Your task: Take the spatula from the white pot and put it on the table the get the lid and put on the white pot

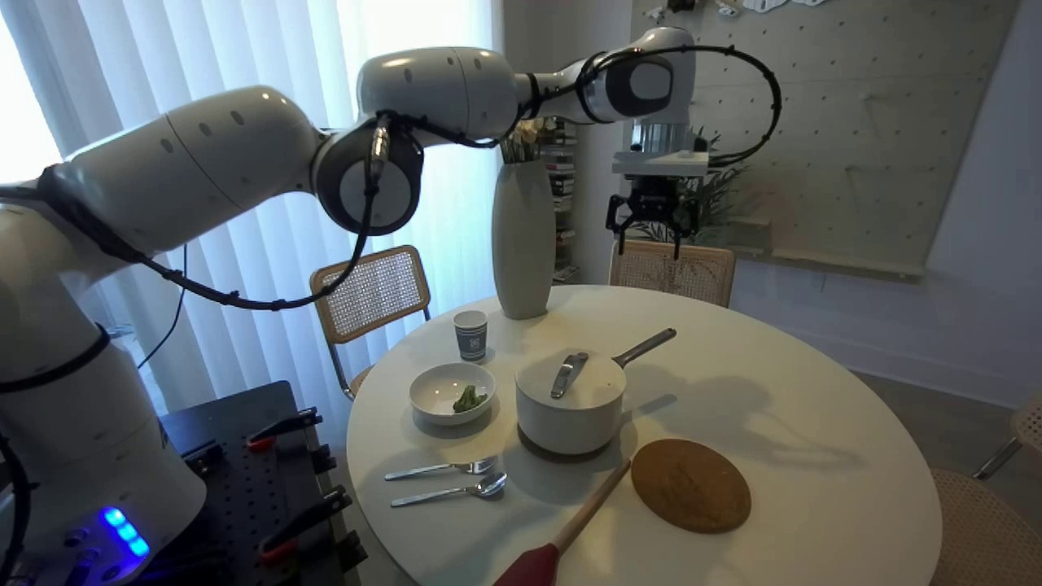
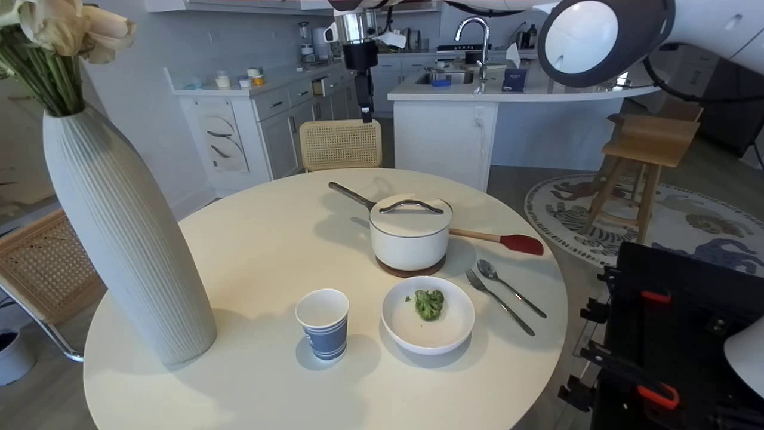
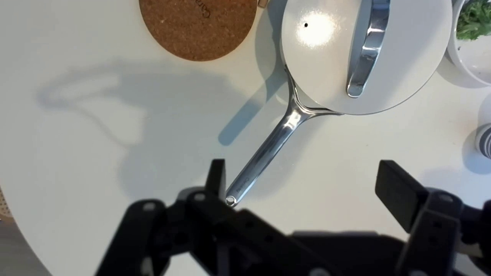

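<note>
The gripper [image 1: 649, 247] hangs well above the table [image 1: 814, 496], on the side of the pot [image 1: 570, 423] where the pot handle [image 1: 645, 346] points, its fingers [image 3: 399, 191] spread wide with nothing between them. On the pot sits the lid [image 1: 597, 382], metal bar [image 3: 370, 51] upward, apparently level and seated. Just beside the pot the spatula [image 1: 574, 528] lies flat on the table, its wooden handle [image 1: 598, 498] ending next to a brown disc [image 1: 690, 488]. Judging by this, both halves of the job look done: spatula out and down, lid on. Nothing seems left, except perhaps taking the arm [image 1: 440, 91] clear.

The lid hides the inside of the pot, and the wrist view crops part of the lid. An exterior view cuts off the spatula's red end [image 1: 533, 567]; where the whole red end [image 2: 522, 243] shows, the pot hides the wooden handle's tip, and the disc too. Whether that tip touches the disc I cannot tell. Farther from the pot, the cup [image 2: 327, 337] is cropped by the wrist view's edge. Edge-on in an exterior view, the fingers [image 2: 364, 98] overlap.
</note>
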`<state>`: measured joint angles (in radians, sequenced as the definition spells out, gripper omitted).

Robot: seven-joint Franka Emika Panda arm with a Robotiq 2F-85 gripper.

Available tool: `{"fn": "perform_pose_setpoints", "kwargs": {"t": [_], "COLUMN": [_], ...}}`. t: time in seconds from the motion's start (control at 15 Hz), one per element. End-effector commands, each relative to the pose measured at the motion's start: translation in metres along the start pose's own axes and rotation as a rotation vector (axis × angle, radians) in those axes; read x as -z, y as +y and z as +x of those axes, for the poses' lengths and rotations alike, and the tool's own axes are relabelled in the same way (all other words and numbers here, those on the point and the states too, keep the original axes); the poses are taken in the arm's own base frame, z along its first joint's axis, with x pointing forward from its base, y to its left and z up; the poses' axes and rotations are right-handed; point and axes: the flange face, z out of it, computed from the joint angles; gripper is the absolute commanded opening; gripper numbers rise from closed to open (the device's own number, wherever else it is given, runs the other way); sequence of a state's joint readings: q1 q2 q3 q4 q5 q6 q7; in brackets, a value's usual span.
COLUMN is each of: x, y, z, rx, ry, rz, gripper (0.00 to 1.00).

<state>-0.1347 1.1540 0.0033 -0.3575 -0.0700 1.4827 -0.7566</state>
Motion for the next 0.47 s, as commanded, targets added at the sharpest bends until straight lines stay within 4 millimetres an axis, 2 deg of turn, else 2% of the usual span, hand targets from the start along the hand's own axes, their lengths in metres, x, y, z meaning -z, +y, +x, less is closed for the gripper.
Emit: {"fn": "perform_pose_setpoints", "kwargs": {"t": [0.0,0.4], "x": [0.0017,0.0023], "y": [0.0017,0.0024], "z": [-0.0015,-0.002], "rx": [-0.003,-0.003], "ry": [0.006,0.013], "rz": [0.0,0.004], "gripper": [1.0,1.0]}}
